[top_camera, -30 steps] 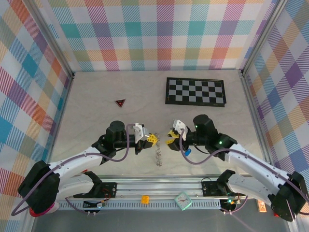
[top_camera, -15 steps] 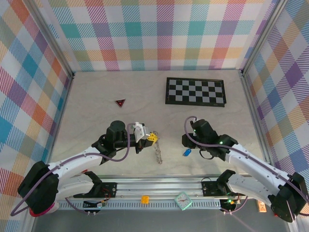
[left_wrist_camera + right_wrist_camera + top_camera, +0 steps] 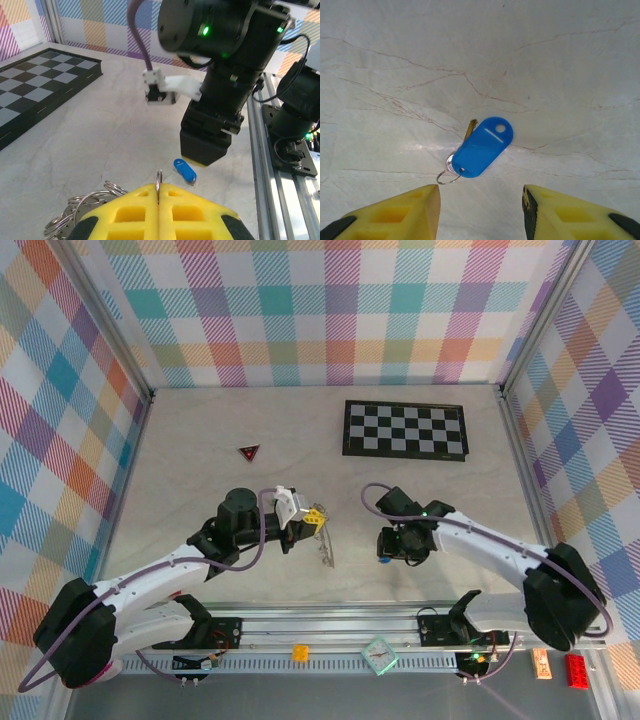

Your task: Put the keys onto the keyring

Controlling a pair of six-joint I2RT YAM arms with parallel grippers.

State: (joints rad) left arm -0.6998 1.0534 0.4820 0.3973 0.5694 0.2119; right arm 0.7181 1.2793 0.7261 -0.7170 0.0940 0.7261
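"Where was the blue key (image 3: 481, 147) when you checked?"

"It lay flat on the table (image 3: 560, 60), right below my right gripper (image 3: 480, 194). From that wrist camera I saw it just ahead of the two yellow fingers (image 3: 395, 215), about centred in the gap and touching neither. Its small ring pointed back toward the left-hand finger."

"And the jaws?"

"They were spread wide, with bare table between them and nothing held."

"What about the other arm?"

"My left gripper (image 3: 158, 192) had its yellow pads pressed together. A thin edge of the keyring (image 3: 158, 176) stuck up from the seam, so it was pinching that. The chain (image 3: 90, 207) bunched up beside the pads on one side."

"How far apart were the two?"

"From the left wrist camera, the key sat on the table out past the pinched ring, near the tip of the right gripper. From overhead the grippers were apart, the left pointing sideways and the right pointing down. I could not tell whether the hanging chain reached the table."
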